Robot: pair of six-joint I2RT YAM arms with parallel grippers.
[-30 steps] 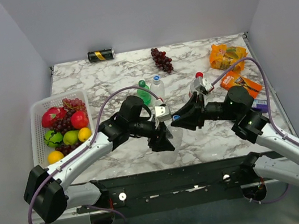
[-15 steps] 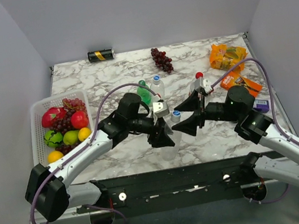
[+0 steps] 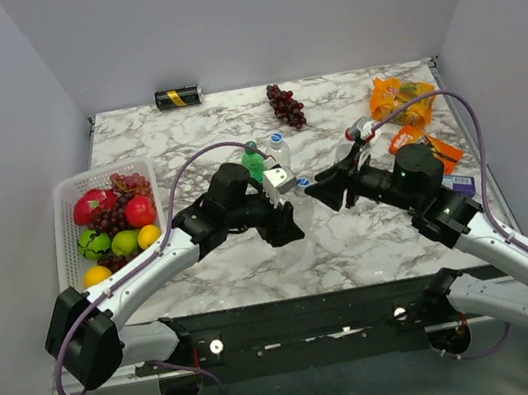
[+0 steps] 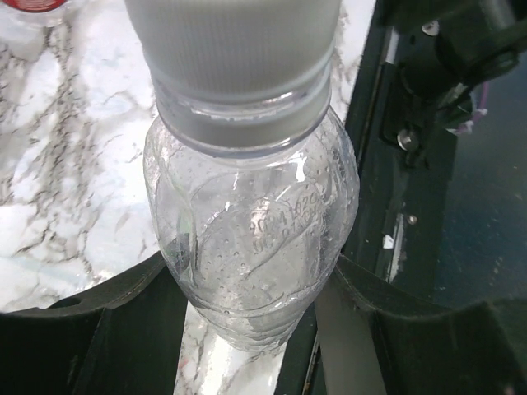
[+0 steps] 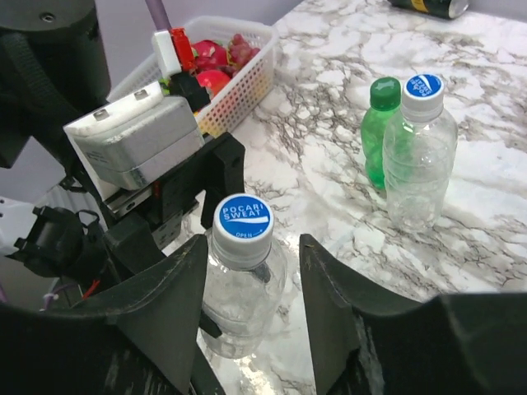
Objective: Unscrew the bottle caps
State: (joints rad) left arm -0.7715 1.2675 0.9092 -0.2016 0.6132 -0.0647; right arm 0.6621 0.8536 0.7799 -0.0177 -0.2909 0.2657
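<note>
My left gripper point(image 3: 291, 221) is shut on the body of a clear bottle point(image 4: 251, 239) and holds it roughly upright near the table's middle. The bottle's blue-and-white cap point(image 5: 243, 220) is on it and also shows in the top view point(image 3: 302, 183). My right gripper point(image 5: 254, 247) is open, with its fingers just short of the cap and not touching it; in the top view it is just right of the bottle point(image 3: 326, 187). A green bottle point(image 3: 254, 162) and a second clear bottle point(image 3: 278, 151) stand just behind. A red-capped bottle point(image 3: 362, 129) is partly hidden behind my right wrist.
A white basket point(image 3: 63, 206) of fruit stands at the left. A black-and-gold can point(image 3: 177, 97) lies at the back edge. Dark grapes point(image 3: 285, 105) lie at the back middle. Orange snack packets point(image 3: 400, 99) lie at the back right.
My left gripper has carried the clear bottle away from the near edge toward the table's middle and stood it more upright. My right gripper opened and moved along with it.
</note>
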